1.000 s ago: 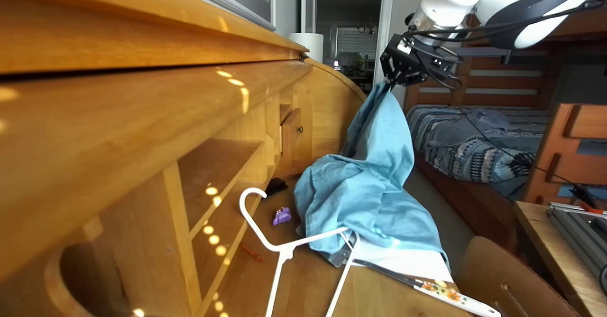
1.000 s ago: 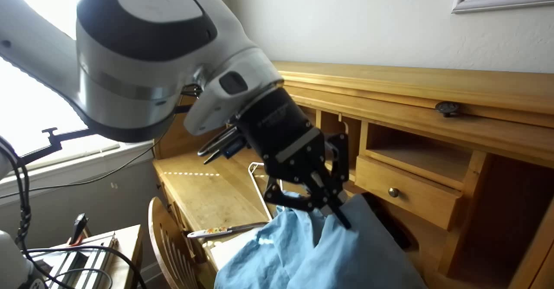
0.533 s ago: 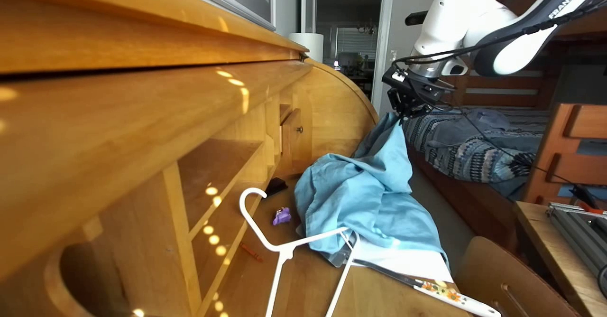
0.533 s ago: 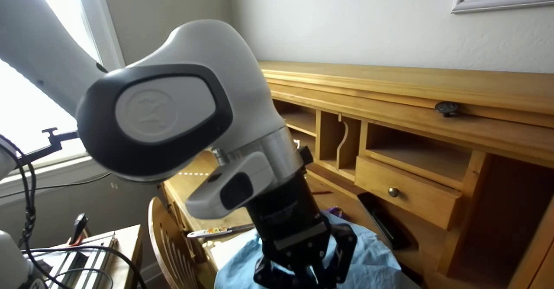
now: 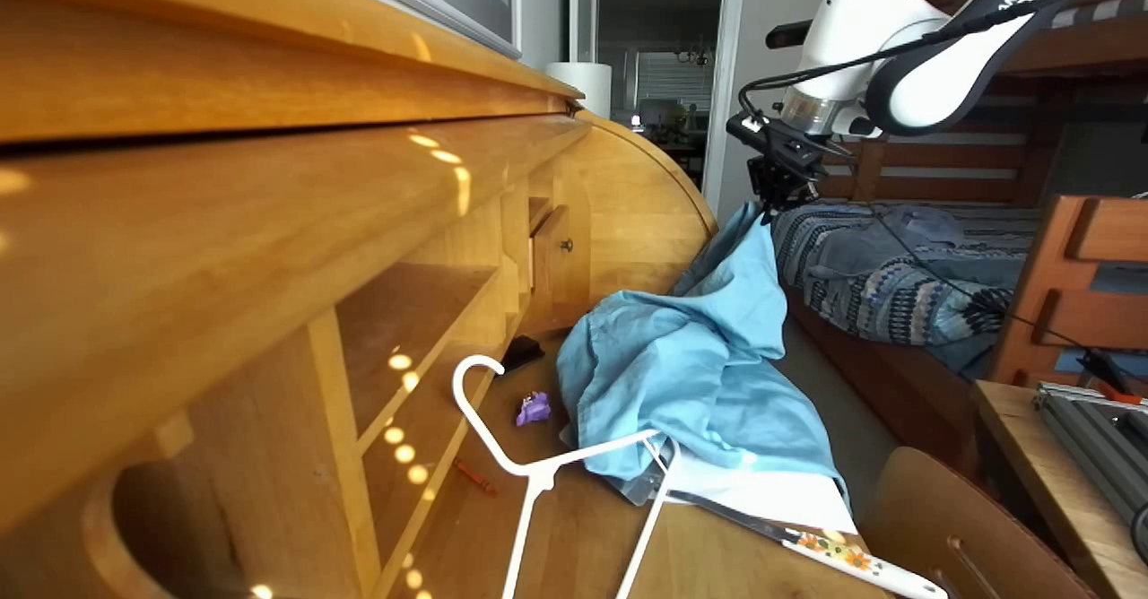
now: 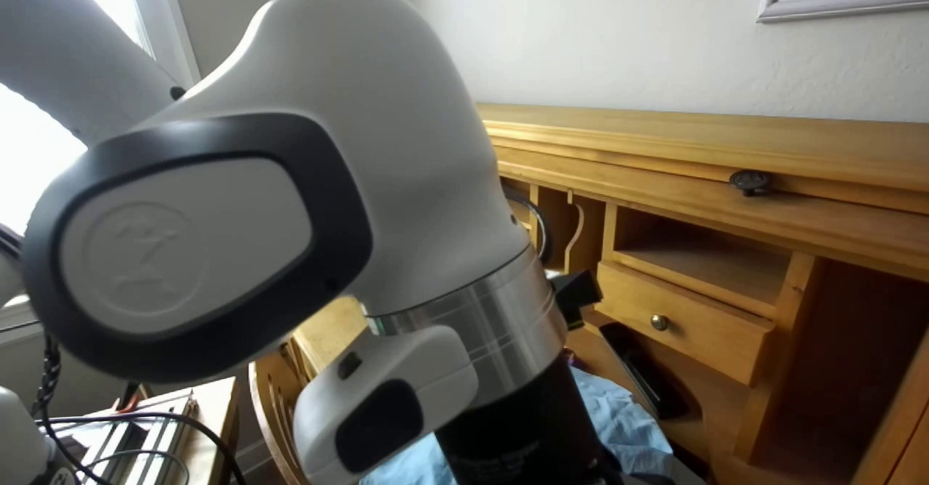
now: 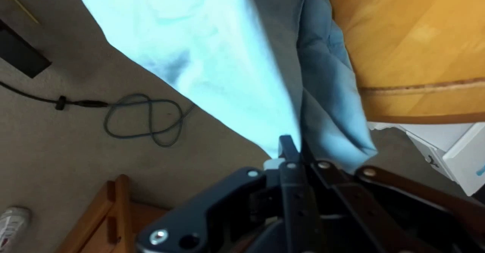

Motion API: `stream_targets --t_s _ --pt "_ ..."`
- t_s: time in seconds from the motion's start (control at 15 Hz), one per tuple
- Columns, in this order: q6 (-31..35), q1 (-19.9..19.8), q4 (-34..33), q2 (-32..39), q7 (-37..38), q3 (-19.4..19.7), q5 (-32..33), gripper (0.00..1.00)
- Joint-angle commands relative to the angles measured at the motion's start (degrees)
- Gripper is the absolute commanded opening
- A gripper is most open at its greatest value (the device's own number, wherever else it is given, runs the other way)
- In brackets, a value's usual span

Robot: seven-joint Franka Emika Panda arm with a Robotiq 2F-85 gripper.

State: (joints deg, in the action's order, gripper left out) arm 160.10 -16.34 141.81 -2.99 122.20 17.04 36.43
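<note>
In an exterior view I see the gripper (image 5: 765,215) pinching the blue cloth (image 5: 691,375) by 1 peak, drawn up higher than the desk (image 5: 735,550). So the grasp looks done and the lift only partial, I'd judge: the broad lower part lies heaped on the desk, not yet raised, spread over part of a white sheet (image 5: 762,491). The end of 1 white hanger (image 5: 538,469) overlaps the cloth's edge from here; I can't tell if they touch. In an exterior view the robot arm (image 6: 428,180) hides the place where it grips, and only bits of cloth show past it. In the wrist view the fingertips (image 7: 288,145) are closed together on the cloth, which fans out from them, with a looped cable (image 7: 150,116) on the floor (image 7: 57,150) beyond.
</note>
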Motion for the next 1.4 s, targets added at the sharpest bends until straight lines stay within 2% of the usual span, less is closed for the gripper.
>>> stream_targets --t_s 0.0,0.07,0.13,0.4,0.53,0.8,1.0,1.13,1.33 --pt "0.71 -1.32 -3.55 3.01 -4.17 0.14 -7.84 0.0" --pt "0.52 -1.28 -4.09 3.48 -5.12 0.01 -9.61 0.26" --pt "0.28 -1.17 -4.63 3.84 -5.82 -0.09 -10.95 0.27" --pt "0.19 0.26 -5.06 3.53 -7.2 -0.9 -12.94 0.54" --pt "0.11 2.41 -3.01 2.2 -8.86 -3.09 -11.65 0.68" --pt "1.3 7.79 -0.67 2.46 -13.73 -8.64 -13.8 0.97" --pt "2.74 11.73 -0.39 4.51 -21.25 -12.61 -20.85 1.0" --pt "4.1 14.07 -0.02 6.72 -29.45 -15.34 -30.6 1.0" --pt "1.66 16.16 -2.95 11.02 -42.01 -19.57 -44.44 1.0"
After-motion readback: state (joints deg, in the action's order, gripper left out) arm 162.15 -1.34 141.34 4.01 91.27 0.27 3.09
